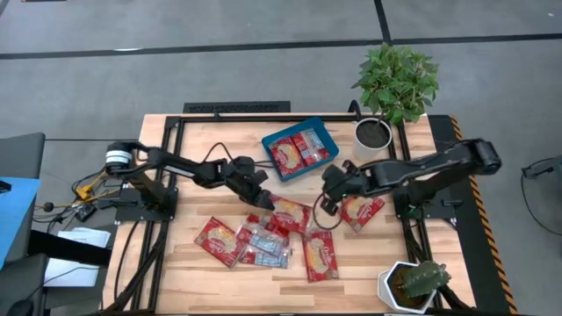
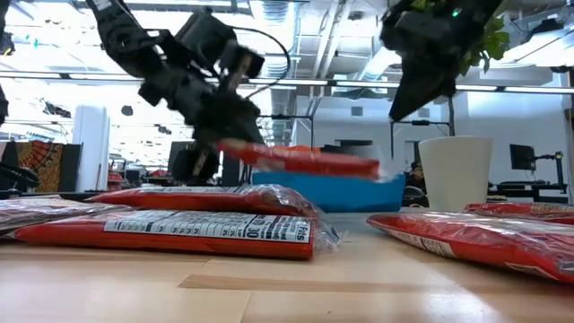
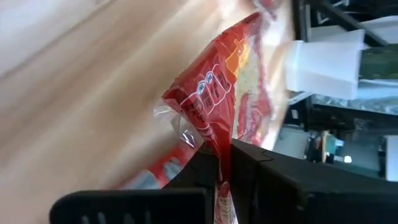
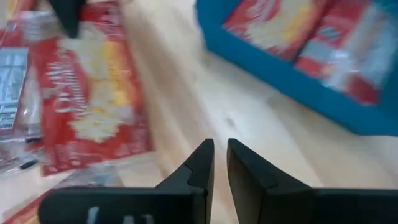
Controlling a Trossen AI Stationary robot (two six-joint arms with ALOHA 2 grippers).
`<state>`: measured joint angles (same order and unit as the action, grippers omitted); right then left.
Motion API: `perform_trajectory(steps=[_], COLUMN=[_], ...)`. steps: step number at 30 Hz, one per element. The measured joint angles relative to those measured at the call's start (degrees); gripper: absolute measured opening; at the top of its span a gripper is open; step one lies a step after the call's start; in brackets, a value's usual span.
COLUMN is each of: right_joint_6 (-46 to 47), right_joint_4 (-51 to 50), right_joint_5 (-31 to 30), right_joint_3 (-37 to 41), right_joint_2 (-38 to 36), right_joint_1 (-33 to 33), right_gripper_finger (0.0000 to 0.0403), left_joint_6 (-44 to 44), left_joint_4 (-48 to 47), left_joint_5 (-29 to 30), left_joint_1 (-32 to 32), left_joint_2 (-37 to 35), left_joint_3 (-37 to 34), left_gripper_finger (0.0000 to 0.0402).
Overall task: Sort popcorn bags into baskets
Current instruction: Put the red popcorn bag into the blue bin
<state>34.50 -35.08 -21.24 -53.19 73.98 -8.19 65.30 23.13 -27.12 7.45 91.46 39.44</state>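
My left gripper [image 1: 262,200] is shut on a red popcorn bag [image 1: 288,213] at the table's middle, above the other bags. My right gripper [image 1: 323,204] hangs just right of that bag, raised off the table, its fingers [image 4: 202,165] shut with only a slit between them and nothing in it. Loose popcorn bags lie flat on the wood: a red one [image 1: 219,241], silvery-blue ones [image 1: 263,246], a red one [image 1: 320,254] and another red one [image 1: 362,211]. The teal basket [image 1: 327,132] at the far middle holds several bags. My left gripper pinches the red bag's edge [image 3: 217,138] on the side nearest the left arm, between its two fingers. The fingers come slanting down from the table's left. The bag [image 2: 305,161] sticks out from them nearly level, lifted above the bags lying on the table.
A white pot with a leafy plant [image 1: 386,96] stands right of the basket at the far right. A white pot with a cactus [image 1: 411,285] sits at the near right corner. Black frame rails [image 1: 176,175] run along both sides. Bare wood shows near the front left.
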Motion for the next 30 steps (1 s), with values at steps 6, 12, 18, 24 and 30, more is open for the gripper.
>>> perform_trajectory(steps=[6, 12, 18, 24, 30], right_joint_6=[0.0, 0.1, -0.2, -1.3, -3.1], right_joint_4=[-5.9, -8.6, -11.1, -11.4, -11.4], right_joint_5=[-3.7, -4.5, -4.7, -7.5, -7.6], right_joint_3=[0.0, 0.0, 0.0, 0.0, 0.0], right_joint_2=[-4.9, -6.3, -6.2, -6.2, -6.2], right_joint_1=[0.1, 0.1, 0.1, 0.1, 0.1], right_gripper_finger=[0.0069, 0.0069, 0.0069, 0.0069, 0.0069], left_joint_6=[1.1, -13.4, -36.4, -53.0, -66.6], left_joint_4=[-3.8, -27.4, -51.8, -68.0, -78.5], left_joint_5=[-1.2, -3.8, -2.3, -2.5, -2.8], left_joint_1=[2.3, 8.3, 17.9, 25.5, 29.4], left_joint_2=[-7.4, -8.8, -1.5, 11.2, 24.9], left_joint_3=[2.3, 17.6, 39.8, 61.1, 78.9], left_gripper_finger=[0.0002, 0.0001, 0.0001, 0.0001, 0.0001])
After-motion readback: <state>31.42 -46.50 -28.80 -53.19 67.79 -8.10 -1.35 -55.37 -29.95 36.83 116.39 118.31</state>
